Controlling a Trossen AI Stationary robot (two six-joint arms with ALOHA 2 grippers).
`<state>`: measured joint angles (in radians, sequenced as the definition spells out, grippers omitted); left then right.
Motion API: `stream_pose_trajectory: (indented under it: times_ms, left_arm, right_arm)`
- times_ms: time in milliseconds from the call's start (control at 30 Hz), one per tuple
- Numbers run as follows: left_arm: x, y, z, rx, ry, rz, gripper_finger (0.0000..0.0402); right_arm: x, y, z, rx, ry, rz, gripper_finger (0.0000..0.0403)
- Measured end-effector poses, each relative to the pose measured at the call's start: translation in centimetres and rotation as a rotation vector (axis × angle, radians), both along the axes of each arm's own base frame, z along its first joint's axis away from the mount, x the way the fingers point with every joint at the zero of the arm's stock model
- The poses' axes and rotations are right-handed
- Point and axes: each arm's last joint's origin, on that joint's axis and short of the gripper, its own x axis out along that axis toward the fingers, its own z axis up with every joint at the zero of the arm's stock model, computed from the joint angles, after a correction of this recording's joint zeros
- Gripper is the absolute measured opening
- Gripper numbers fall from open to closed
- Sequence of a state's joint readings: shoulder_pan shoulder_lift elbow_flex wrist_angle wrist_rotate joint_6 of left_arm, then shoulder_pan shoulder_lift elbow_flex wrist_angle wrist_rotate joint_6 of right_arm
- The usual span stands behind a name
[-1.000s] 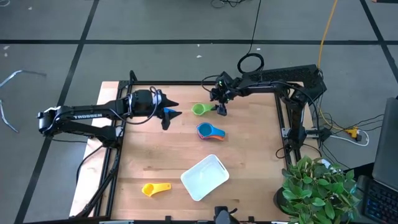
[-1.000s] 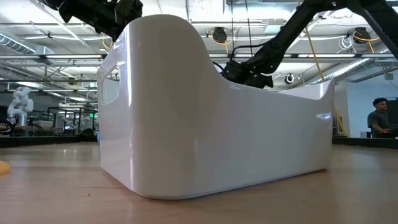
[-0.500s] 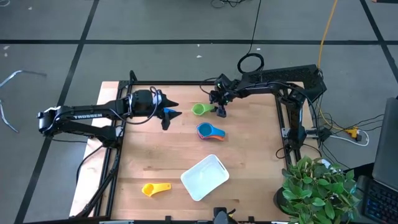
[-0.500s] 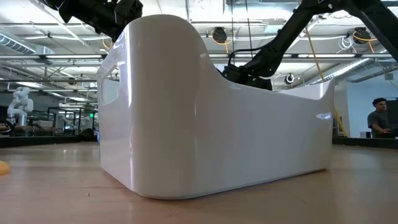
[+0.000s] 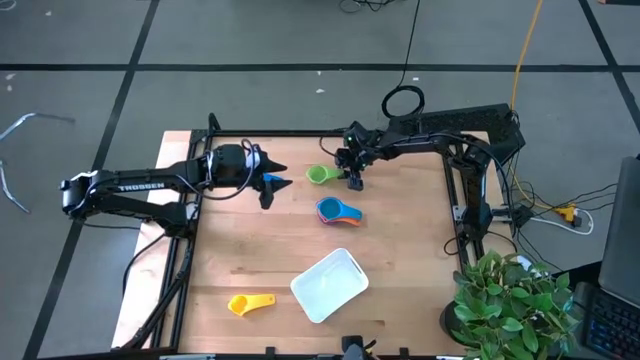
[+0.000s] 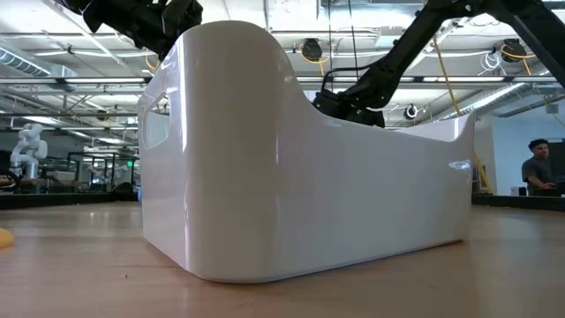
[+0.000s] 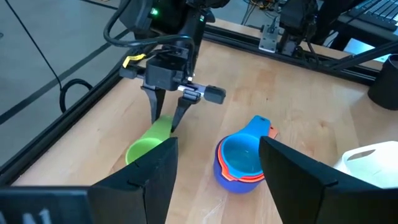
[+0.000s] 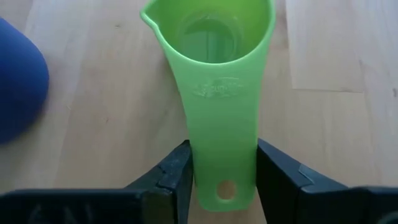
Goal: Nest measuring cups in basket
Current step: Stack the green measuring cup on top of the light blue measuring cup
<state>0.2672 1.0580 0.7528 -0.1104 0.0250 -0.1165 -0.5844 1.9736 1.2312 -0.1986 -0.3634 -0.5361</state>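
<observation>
The right gripper (image 5: 355,181) is down at the far middle of the table (image 5: 250,250), its two fingers (image 8: 177,171) set on either side of the flat handle of the green measuring cup (image 5: 320,176) — the right wrist view shows the handle running between the pads, the fingers close against its edges, though whether they actually press it cannot be told. The green cup lies on the wood with its bowl pointing away from the gripper toward the left arm; in the left wrist view (image 7: 149,144) the dark fingers straddle its handle from above. Just nearer the front from it sits a nested stack of cups (image 5: 335,211), a blue one (image 7: 244,152) on top with orange and red rims showing beneath. The left gripper (image 5: 272,182) hangs over the left part of the table, well apart from the cups, its fingers spread wide with nothing between them. The white basket (image 5: 328,284) rests near the front edge, turned at an angle, with no cups inside; in the low view its wall (image 6: 300,177) fills most of the frame. A yellow measuring cup (image 5: 248,302) lies alone to the left of the basket, near the front edge
</observation>
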Motion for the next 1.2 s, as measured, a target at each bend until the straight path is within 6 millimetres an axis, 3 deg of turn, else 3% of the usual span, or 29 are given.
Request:
stream_pose_trajectory:
  times_ms: [400, 733, 900, 1200]
  left_arm:
    - [0.0, 0.0, -0.1, -0.001, 0.008, 0.0, 0.0228]
    - [-0.2, 0.1, -0.2, 0.013, 0.034, 0.045, 0.0228]
    - [-0.6, 0.7, -0.7, 0.009, 0.083, 0.136, 0.0227]
    - [-1.1, 2.0, -0.9, 0.016, 0.121, 0.193, 0.0227]
  right_arm:
    - [-0.1, 0.3, 0.3, 0.024, 0.005, -0.018, 0.0129]
    - [-1.1, 1.2, 4.4, 0.046, -0.03, -0.069, 0.0129]
    - [-1.6, 3.4, 7.0, 0.083, -0.001, -0.094, 0.0129]
    - [-2.0, 10.8, 10.8, 0.036, 0.102, -0.246, 0.0129]
